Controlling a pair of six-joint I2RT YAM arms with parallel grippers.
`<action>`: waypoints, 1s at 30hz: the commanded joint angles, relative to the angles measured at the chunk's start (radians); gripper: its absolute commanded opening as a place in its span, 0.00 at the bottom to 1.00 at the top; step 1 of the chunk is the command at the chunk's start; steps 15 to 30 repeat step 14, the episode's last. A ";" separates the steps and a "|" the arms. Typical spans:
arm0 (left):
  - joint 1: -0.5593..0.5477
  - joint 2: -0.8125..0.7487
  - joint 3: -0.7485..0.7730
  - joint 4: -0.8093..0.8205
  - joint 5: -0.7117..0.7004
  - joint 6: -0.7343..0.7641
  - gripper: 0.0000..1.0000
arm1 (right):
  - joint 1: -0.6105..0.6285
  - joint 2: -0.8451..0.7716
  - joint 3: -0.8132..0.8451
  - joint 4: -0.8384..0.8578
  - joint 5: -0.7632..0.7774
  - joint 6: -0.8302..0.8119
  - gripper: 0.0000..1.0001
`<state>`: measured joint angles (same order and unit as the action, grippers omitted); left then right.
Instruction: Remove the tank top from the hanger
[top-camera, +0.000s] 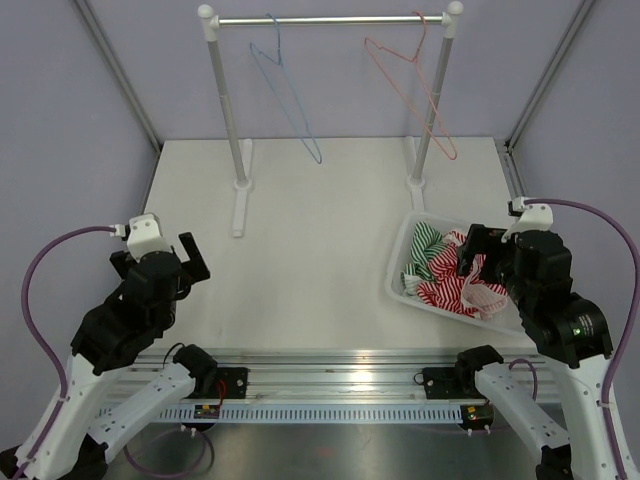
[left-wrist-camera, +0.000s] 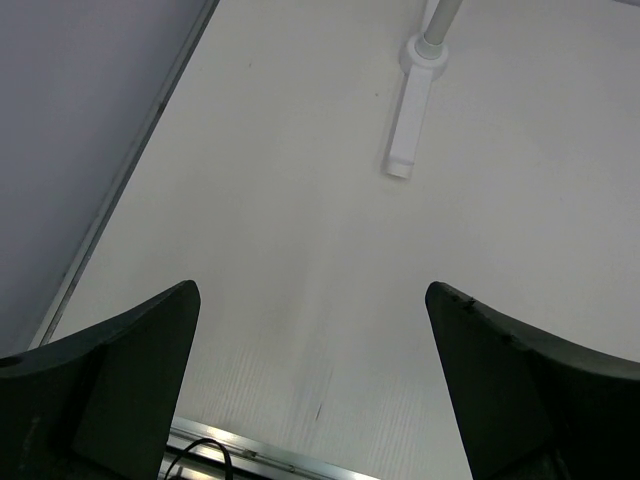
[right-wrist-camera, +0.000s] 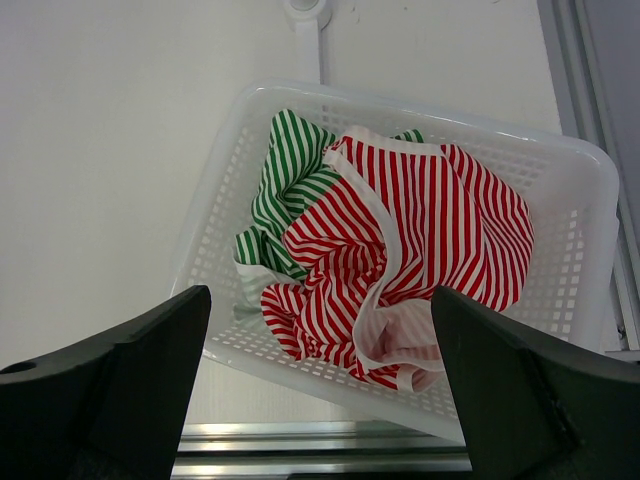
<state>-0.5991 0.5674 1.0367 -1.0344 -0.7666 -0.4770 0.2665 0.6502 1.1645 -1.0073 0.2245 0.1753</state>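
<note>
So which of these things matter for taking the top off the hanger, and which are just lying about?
In the job: blue hanger, pink hanger (both bare), red-striped top, green-striped top, left hand and right hand, both open.
Just about: white basket holding the tops, rack, table.

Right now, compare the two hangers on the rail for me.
The blue hanger hangs on the left part of the rail; the red hanger hangs near its right end. The blue hanger looks narrower from the top camera, the red hanger wider. Both are thin wire and bare, with no garment on them.
</note>
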 joint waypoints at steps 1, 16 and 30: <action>0.004 -0.021 0.008 0.007 -0.066 0.001 0.99 | 0.000 0.012 0.004 0.052 0.027 -0.013 0.99; 0.004 -0.054 -0.009 0.033 -0.089 0.028 0.99 | 0.000 0.040 0.004 0.072 -0.028 0.010 1.00; 0.004 -0.054 -0.009 0.033 -0.089 0.028 0.99 | 0.000 0.040 0.004 0.072 -0.028 0.010 1.00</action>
